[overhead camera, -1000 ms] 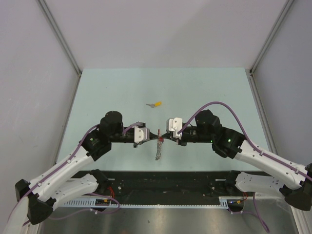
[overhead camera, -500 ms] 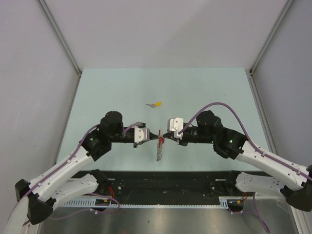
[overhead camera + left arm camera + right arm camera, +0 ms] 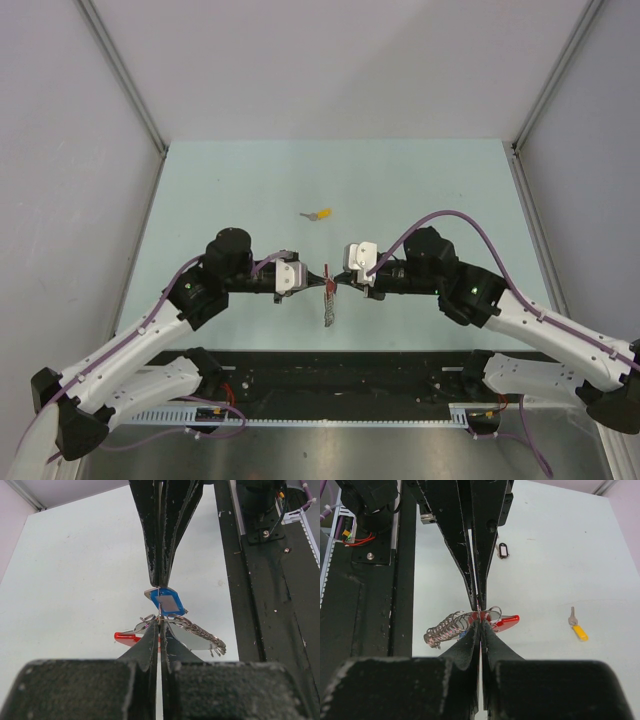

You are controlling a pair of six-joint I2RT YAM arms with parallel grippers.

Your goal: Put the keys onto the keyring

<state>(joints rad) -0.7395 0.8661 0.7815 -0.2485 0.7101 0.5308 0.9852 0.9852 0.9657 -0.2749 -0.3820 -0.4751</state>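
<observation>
Our left fingers (image 3: 156,637) are pinched shut on the keyring (image 3: 195,631) loop, steadying it above the tabletop (image 3: 420,190) for threading. A blue key (image 3: 167,603) tag sits at that loop, where our right fingers (image 3: 476,630), also shut, meet it; key or wire, we cannot tell. The yellow key (image 3: 578,630) lies well apart.

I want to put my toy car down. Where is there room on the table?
Bare table lies beyond the yellow key, up to the back wall, and in both far corners. Crowded: the near middle, where the left gripper and right gripper meet at the keyring.
</observation>
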